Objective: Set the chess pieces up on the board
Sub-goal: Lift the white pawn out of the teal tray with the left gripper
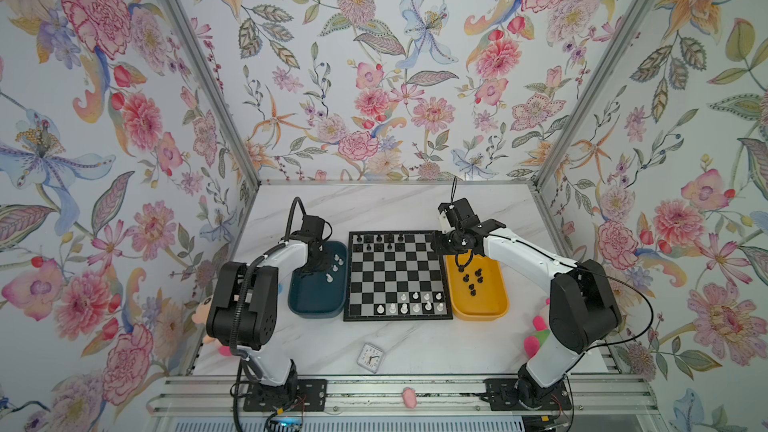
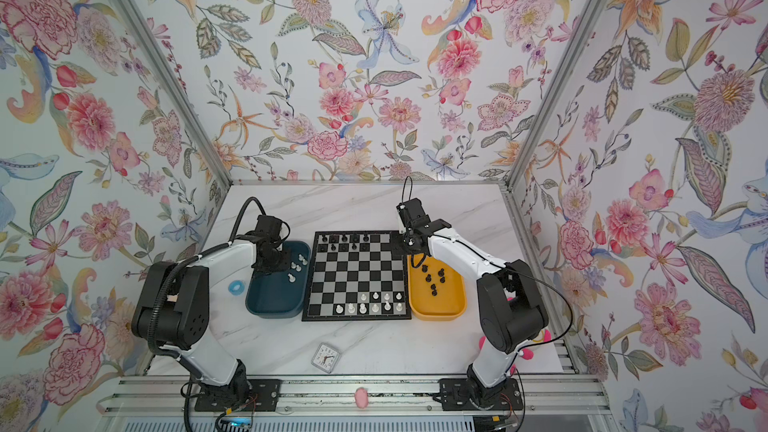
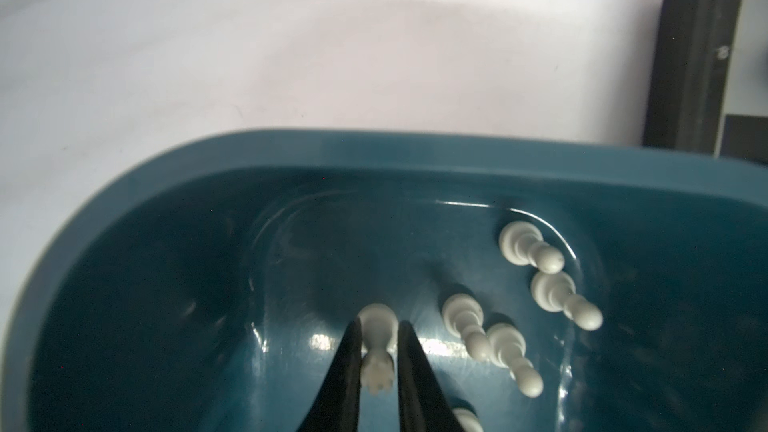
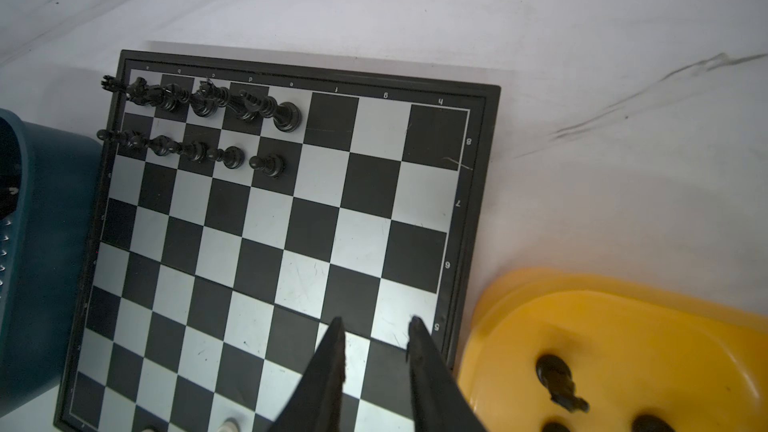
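The left fingers (image 3: 347, 371) pinch a white piece (image 3: 376, 326) that lies on the floor of the teal tray (image 3: 166, 201), one finger on each side of its stem. Several more white pieces (image 3: 528, 249) lie loose just beside it in that tray. The right fingers (image 4: 328, 367) are slightly spread with nothing between them. They hover over the board (image 4: 291, 222) at the edge next to the yellow tray (image 4: 602, 305), where a handful of black pieces (image 4: 557, 380) lie. On the board, black stands only in the left part of the two far rows, and white in the right part of the two near rows. The setup looks a little past half done: both trays have yet to be emptied and the open squares in those four rows filled
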Available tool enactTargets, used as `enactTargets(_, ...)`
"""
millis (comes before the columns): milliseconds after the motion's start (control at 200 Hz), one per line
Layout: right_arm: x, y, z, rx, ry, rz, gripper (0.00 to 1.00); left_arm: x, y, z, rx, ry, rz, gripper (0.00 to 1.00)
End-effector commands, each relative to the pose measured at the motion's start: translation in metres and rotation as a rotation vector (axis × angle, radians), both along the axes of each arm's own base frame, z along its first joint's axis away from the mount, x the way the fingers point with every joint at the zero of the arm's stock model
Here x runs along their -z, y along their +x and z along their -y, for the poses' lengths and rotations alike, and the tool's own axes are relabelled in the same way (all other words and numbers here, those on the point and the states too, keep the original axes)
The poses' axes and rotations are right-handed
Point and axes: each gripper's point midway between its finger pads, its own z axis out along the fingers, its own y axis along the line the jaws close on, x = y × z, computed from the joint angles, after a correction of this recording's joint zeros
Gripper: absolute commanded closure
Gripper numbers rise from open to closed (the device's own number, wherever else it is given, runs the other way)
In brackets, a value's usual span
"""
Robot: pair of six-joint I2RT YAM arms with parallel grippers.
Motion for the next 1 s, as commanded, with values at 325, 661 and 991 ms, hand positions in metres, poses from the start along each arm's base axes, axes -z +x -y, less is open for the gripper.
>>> enactTargets(325, -0.001, -0.001, 0.002, 0.012, 0.014, -0.003, 0.72, -0.005, 0.006, -0.003, 0.005, 0.012, -0.001, 0.87)
enactTargets(661, -0.003, -0.002, 0.001, 0.010, 0.019, 0.000, 0.72, -0.041, 0.010, -0.001, 0.017, 0.007, 0.051, 0.90)
enactTargets(991, -0.002, -0.004, 0.000, 0.003, 0.032, 0.001, 0.72, -0.116, 0.007, 0.018, 0.078, 0.007, 0.162, 0.89)
